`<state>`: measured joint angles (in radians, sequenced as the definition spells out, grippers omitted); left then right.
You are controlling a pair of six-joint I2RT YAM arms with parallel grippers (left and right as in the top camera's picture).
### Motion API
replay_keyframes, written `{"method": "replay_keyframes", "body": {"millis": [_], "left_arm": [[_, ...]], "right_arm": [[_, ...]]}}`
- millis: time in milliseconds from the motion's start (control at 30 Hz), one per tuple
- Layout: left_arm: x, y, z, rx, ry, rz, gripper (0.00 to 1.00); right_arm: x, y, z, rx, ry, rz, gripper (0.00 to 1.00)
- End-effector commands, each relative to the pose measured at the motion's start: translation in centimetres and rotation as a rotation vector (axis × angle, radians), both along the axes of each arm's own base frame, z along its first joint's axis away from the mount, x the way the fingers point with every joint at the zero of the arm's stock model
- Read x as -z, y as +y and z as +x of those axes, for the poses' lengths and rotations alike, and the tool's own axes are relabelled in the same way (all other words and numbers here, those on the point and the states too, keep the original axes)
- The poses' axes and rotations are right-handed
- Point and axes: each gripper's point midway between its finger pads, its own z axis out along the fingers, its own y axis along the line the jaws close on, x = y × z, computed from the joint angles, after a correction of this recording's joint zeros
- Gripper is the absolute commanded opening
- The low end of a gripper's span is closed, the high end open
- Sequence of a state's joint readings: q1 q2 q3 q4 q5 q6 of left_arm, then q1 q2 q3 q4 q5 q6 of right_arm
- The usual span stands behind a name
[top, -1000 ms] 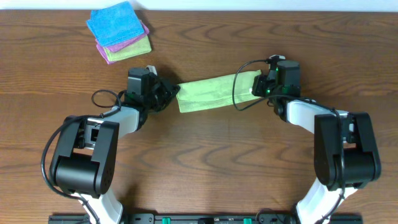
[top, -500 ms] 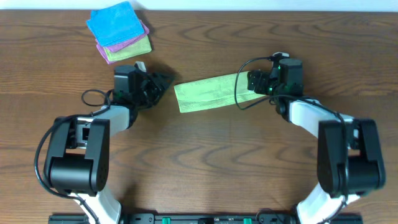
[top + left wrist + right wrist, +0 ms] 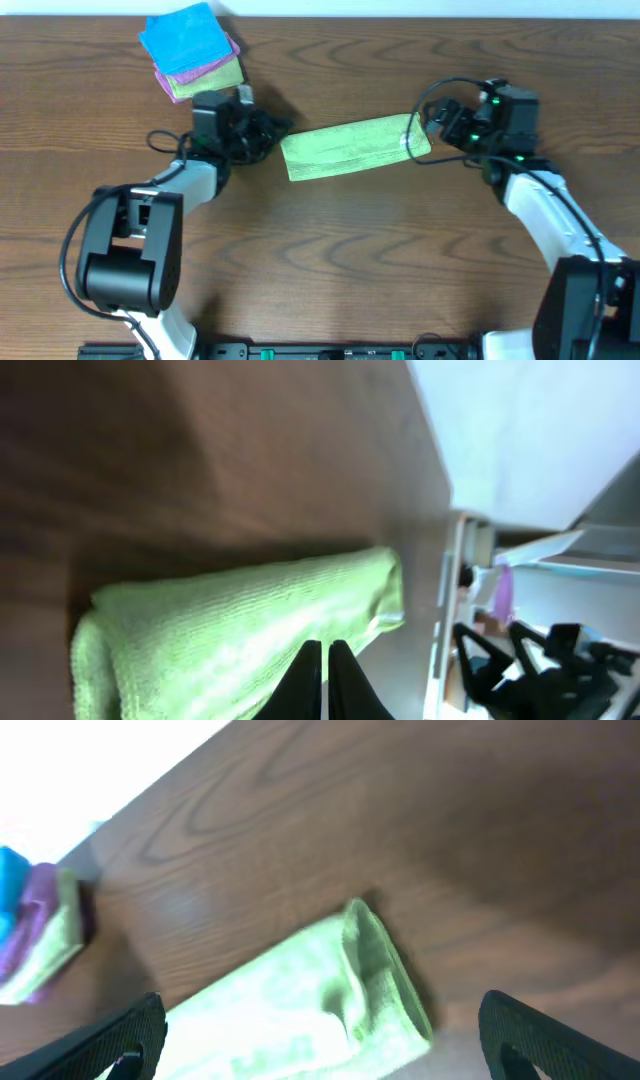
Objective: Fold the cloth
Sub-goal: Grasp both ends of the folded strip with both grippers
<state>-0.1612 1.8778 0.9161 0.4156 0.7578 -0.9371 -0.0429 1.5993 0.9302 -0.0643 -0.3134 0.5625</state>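
The cloth (image 3: 350, 148) — folded strip, plain lime-green

Overhead sharp, evenly lit, faint shadows only. Left wrist smeared, cloth (image 3: 200, 630) out of focus, dark upper left, washed-out right side. Right wrist blurred too, overexposed white top-left corner.

On my overhead feed the bench (image 3: 330, 260) is dark brown wood grain, evenly lit, with a white strip (image 3: 420, 8) beyond its far edge and a black rail (image 3: 300, 352) along the near edge. My left wrist feed shows a pale wall (image 3: 530, 420) and blurred clutter (image 3: 520, 650) past the bench.
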Motion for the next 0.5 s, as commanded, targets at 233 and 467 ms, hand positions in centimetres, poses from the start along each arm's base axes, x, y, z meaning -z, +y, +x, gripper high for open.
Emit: {"method": "replay_keyframes", "body": {"millis": [233,467], "left_arm": [[4.2,-1.9,-1.8,-0.008,0.061,0.279,0.06],[4.4,-1.4,-1.3,-0.021,0.046,0.450,0.06]], "right_arm": [[5.2,0.4,-1.6,-0.065,0.147,0.284,0.99],[8.2,2.4,-1.4,-0.099,0.198,0.339,0.99]]}}
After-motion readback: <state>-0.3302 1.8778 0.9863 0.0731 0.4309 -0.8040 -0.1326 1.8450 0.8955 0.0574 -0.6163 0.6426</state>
